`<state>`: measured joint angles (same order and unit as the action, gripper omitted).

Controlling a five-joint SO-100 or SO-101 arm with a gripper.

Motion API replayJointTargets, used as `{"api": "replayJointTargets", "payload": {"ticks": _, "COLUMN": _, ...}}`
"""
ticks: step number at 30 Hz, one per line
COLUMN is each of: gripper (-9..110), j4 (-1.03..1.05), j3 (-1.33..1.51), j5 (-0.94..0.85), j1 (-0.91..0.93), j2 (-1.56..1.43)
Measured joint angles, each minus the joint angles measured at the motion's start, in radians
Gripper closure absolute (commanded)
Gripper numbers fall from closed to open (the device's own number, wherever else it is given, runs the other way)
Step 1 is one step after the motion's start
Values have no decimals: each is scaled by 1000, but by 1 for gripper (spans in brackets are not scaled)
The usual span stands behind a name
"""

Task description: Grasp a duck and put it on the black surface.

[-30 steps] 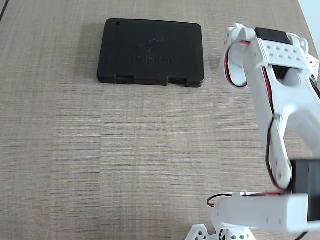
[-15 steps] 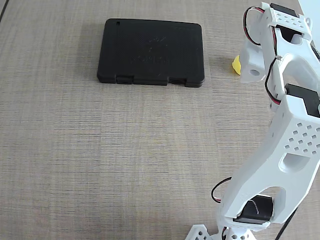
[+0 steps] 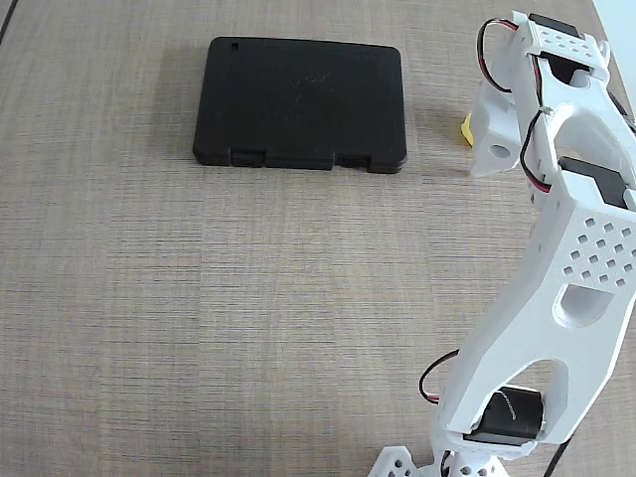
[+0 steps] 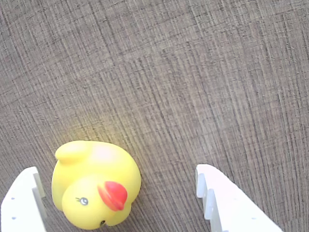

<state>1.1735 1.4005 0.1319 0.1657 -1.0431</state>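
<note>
The small yellow duck (image 4: 94, 182) with a red beak sits on the wood-grain table between my two white fingertips, close to the left one (image 4: 21, 203). My gripper (image 4: 116, 198) is open around it, with a wide gap on the right side. In the fixed view only a yellow sliver of the duck (image 3: 466, 128) shows, left of the gripper (image 3: 492, 149), which hangs low at the right. The black surface (image 3: 301, 102) lies flat at the top centre, a short way left of the duck.
The white arm (image 3: 556, 298) rises from its base (image 3: 467, 462) at the bottom right and covers the right side of the table. Bare wood-grain tabletop (image 3: 199, 298) spreads across the left and middle.
A second ago the arm was folded back with the duck hidden. It has since stretched forward and lowered the gripper around the duck.
</note>
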Motion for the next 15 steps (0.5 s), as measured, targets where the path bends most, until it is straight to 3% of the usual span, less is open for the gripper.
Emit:
{"api": "replayJointTargets", "payload": {"ticks": 8, "gripper": 95, "j4": -6, "j3": -2, "j5": 0, "j1": -23, "j2": -2}}
{"api": "replayJointTargets", "payload": {"ticks": 15, "gripper": 100, "j4": -9, "j3": -15, "j5": 0, "j1": -26, "j2": -3}}
